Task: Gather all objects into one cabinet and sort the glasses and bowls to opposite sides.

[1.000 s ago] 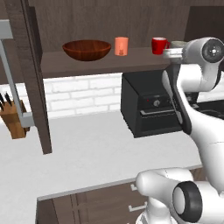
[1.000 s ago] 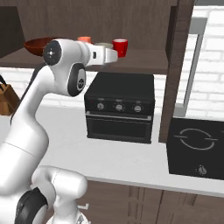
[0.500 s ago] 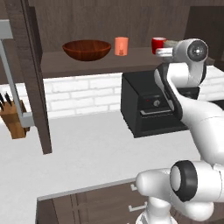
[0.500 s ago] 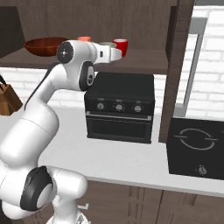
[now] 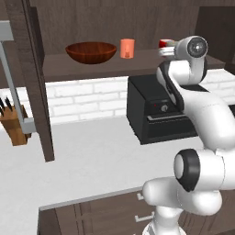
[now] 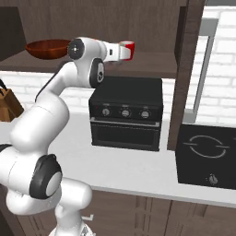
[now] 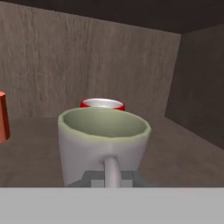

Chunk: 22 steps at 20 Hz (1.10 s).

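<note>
My gripper [image 7: 111, 178] is shut on the handle of the cream-white mug [image 7: 103, 139], which is upright just above the cabinet's shelf [image 7: 183, 144]. The red mug [image 7: 102, 104] stands right behind it, and the orange tumbler [image 7: 3, 116] shows at the left edge. In the right base view the hand reaches over the shelf [image 6: 152, 64] up to the red mug [image 6: 128, 50]. The reddish-brown bowl [image 5: 91, 51] sits at the shelf's left, the orange tumbler [image 5: 127, 48] beside it, and the red mug [image 5: 164, 43] peeks out from behind the arm.
A black toaster oven [image 5: 160, 110] stands on the counter below the shelf. A knife block [image 5: 13, 126] is at the far left. The cabinet's dark door [image 5: 36, 82] hangs open on the left and another upright panel [image 6: 182, 73] on the right, beside a cooktop [image 6: 207, 154].
The arm has stretched forward over the shelf, carrying the cream-white mug deeper into the cabinet and closer to the red mug. The bowl and tumbler have not moved.
</note>
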Available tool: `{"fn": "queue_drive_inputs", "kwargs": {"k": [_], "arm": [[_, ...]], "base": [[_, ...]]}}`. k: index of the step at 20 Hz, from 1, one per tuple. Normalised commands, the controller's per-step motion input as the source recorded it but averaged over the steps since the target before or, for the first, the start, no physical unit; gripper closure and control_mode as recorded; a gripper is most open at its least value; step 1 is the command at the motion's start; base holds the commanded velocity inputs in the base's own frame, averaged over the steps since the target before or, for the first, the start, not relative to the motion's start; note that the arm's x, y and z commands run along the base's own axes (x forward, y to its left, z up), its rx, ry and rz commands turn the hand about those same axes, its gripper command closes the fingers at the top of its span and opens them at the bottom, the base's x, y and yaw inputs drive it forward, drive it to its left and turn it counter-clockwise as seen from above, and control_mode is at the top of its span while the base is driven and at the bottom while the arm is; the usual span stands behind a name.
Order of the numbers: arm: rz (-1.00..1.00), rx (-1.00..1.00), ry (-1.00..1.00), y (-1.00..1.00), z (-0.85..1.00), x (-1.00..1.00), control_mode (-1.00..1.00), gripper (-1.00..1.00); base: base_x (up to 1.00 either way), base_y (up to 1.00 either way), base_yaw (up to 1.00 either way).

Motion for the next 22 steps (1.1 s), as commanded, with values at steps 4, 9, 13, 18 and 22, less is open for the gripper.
{"fn": "queue_drive_inputs", "kwargs": {"k": [4,9,13,18,22], "arm": [[0.00,0.00,0.00,0.00,-0.17,0.44,-1.00,1.00],[0.00,0.00,0.00,0.00,-0.09,0.52,-1.00,1.00],[0.00,0.00,0.00,0.00,-0.02,0.58,-1.00,1.00],[0.00,0.00,0.01,0.00,-0.05,0.50,-1.00,1.00],[0.00,0.00,0.00,-0.07,-0.20,0.09,-1.00,-1.00]], "base": [[0.00,0.00,0.00],[0.00,0.00,0.00],[0.00,0.00,0.00],[0.00,0.00,0.00],[0.00,0.00,0.00]]}}
